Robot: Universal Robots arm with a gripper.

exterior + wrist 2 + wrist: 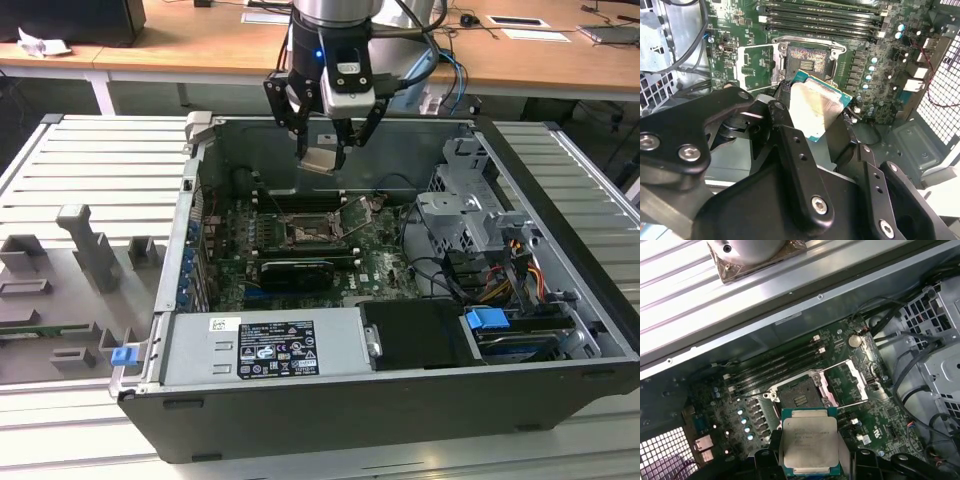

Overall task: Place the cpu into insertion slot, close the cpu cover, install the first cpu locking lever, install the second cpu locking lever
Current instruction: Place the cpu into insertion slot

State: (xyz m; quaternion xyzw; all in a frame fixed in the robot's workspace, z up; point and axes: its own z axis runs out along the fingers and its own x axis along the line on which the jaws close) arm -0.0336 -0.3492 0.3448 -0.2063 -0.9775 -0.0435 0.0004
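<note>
My gripper (322, 152) hangs above the open computer case, shut on the cpu (320, 161) and holding it by two opposite edges. The cpu is a flat square chip with a pale metal top and a green rim (816, 106) (809, 442). The insertion slot (305, 232) lies below it on the green board, a dark square socket with a metal rim (807, 59) (797, 398), and nothing sits in it. The cpu cover (358, 214) stands flipped open beside the slot (756, 67) (852, 382). The cpu is well above the slot, not touching it.
Long black memory slots (300, 198) run just behind the socket. A drive cage (470, 220) with cables fills the exterior view's right of the case, and a grey power supply (265, 345) lies along the front. Grey fixtures (90, 250) stand outside on the exterior view's left.
</note>
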